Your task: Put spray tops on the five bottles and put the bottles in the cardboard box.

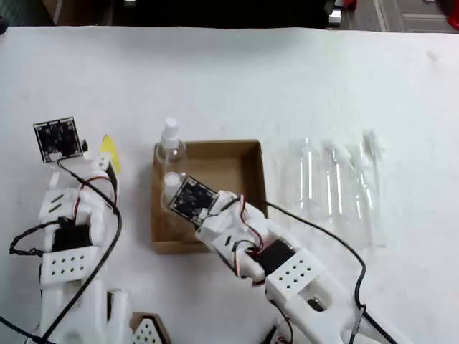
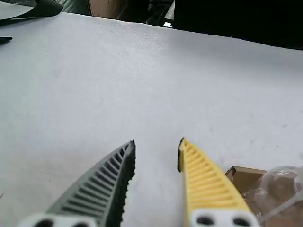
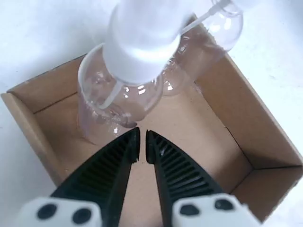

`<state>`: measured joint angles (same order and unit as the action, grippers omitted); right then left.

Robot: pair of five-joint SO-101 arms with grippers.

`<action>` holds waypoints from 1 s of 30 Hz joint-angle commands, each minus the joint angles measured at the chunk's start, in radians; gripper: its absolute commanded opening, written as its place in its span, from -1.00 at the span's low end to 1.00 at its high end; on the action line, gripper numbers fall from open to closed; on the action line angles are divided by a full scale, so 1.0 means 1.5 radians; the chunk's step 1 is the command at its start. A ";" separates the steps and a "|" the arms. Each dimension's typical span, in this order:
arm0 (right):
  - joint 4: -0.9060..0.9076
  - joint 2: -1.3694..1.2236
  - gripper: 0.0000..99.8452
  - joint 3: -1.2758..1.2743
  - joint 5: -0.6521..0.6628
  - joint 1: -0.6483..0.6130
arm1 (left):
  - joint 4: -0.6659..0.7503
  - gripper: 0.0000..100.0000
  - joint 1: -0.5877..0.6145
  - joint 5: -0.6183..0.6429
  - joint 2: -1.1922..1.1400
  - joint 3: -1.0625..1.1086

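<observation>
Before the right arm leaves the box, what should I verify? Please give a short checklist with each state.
1. First bottle and second bottle upright inside cardboard box: ok.
2. Spray tops on both: ok.
3. Right gripper holds nothing: ok.
4. Left gripper open, empty: ok.
5. Three loose bottles beside the box have tops fitted: cannot tell.

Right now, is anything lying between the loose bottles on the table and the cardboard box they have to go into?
Nothing visible lies on the table between the three loose bottles and the cardboard box. The right arm hangs over the box's near right part, and two bottles stand along its left wall.
</observation>
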<state>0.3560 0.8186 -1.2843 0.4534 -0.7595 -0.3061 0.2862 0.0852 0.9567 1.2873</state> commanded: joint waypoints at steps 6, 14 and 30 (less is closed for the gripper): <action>-0.016 -0.001 -0.97 0.006 -0.006 -0.010 | 0.026 -0.72 -0.025 0.004 -0.001 -0.003; -0.013 -0.001 -0.97 0.003 -0.001 0.015 | 0.024 -0.72 -0.025 0.004 -0.001 -0.003; -0.011 0.029 -0.97 0.003 -0.006 0.104 | 0.021 -0.72 -0.024 0.007 0.005 -0.008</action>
<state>0.3529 0.8186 -1.2843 0.4519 -0.6122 -0.3061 0.2601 0.0882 0.9567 1.2873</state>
